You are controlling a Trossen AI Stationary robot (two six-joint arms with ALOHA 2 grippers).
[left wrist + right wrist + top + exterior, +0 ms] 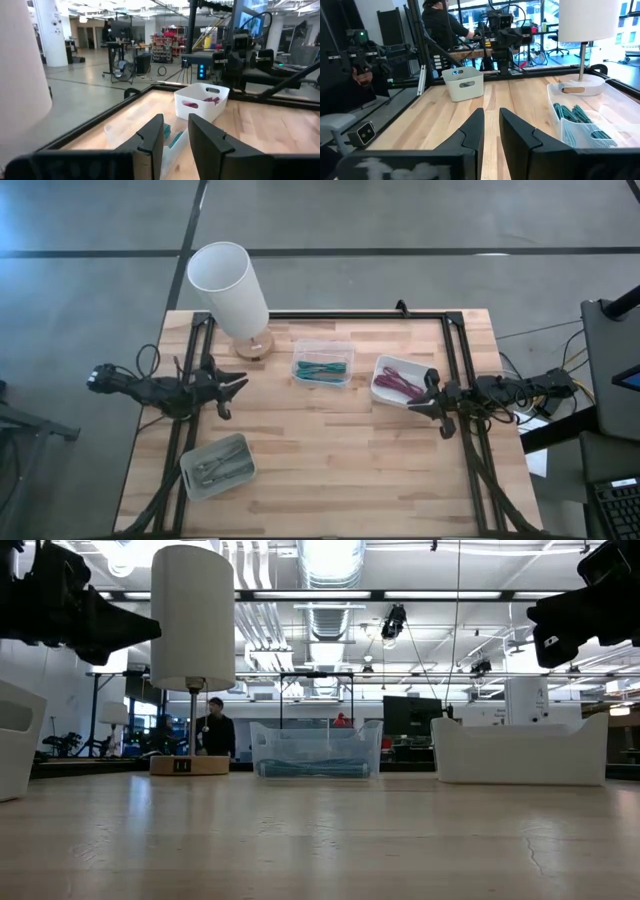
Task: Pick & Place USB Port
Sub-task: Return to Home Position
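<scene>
Left pincer (pixel 234 388): mid-left of the high view, above the bench (pixel 330 465). Fingers stand apart by a narrow gap, with nothing between them.

Right pincer (pixel 424 406): mid-right of the high view, same state, a narrow gap and empty. Its tip hangs just beside the right end of the white bin (pixel 392 361). The low view puts both pincers in the upper corners of the frame, high off the wood.

Cables: the pink cables (pixel 398 385) lie in the white bin and the blue-green cables (pixel 322 368) lie in the clear bin (pixel 325 343), at centre frame. I see no loose cable on the bench, so sorting looks finished.

Step in hand, my judgement: retreat to rest. Draw each arm back toward its own side at its present height. The right arm should pull away from the white bin and not cross it. Keep the fingers empty and move slowly. The left arm must keep clear of the lamp (pixel 230 285), which stands in the upper left of the frame.

Bench: pale wood planks inside a black rail frame. A grey bin (pixel 186 476) at lower left holds dark items I cannot identify.

Room: grey concrete floor all round. A person in dark clothing (pixel 215 730) stands far behind the lamp in the low view. The background shows desks, stands and ceiling ducts.
</scene>
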